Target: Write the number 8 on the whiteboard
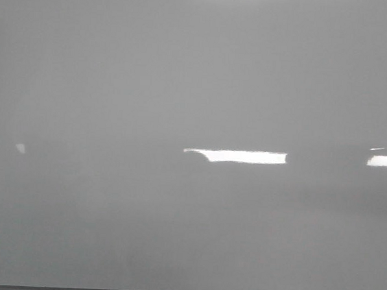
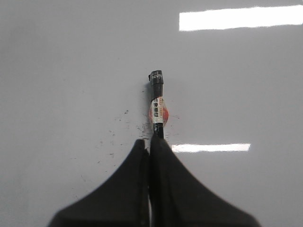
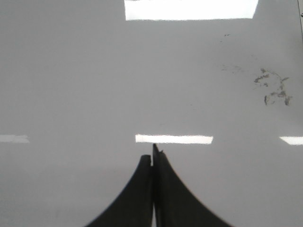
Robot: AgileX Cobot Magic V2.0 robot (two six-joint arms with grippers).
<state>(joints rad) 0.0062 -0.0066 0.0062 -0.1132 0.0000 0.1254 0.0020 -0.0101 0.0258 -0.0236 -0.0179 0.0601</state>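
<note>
With the left gripper (image 2: 150, 142) shut on nothing, a black marker (image 2: 157, 101) ahead of it on the whiteboard (image 1: 119, 82), no number 8 yet visible, and the right gripper (image 3: 152, 158) closed on nothing (smudges nearby), a tilted tip could skip or smear strokes.

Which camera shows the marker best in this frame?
The left wrist view: the marker sits beyond the closed left gripper, its labelled barrel clear against the whiteboard. The front view shows only blank board, and the right wrist view shows no marker, only its own gripper.
</note>
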